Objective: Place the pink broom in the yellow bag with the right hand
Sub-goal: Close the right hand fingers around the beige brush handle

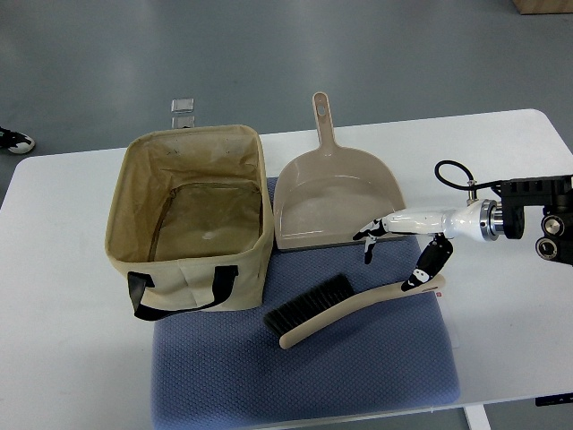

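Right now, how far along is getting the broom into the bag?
Early. The right hand has reached the broom, fingers at its handle end, but a firm grip isn't clear. The broom lies on the blue mat. The bag stands open and empty. Lifting and placing remain.

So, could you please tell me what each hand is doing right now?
Right hand: open, fingers at the broom handle, not grasping yet.
Left hand: not in view.

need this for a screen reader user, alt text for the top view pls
The robot's right hand reaches over the handle end of a pinkish-beige broom lying on a blue mat. An empty open tan bag sits at left, a dustpan behind the broom.
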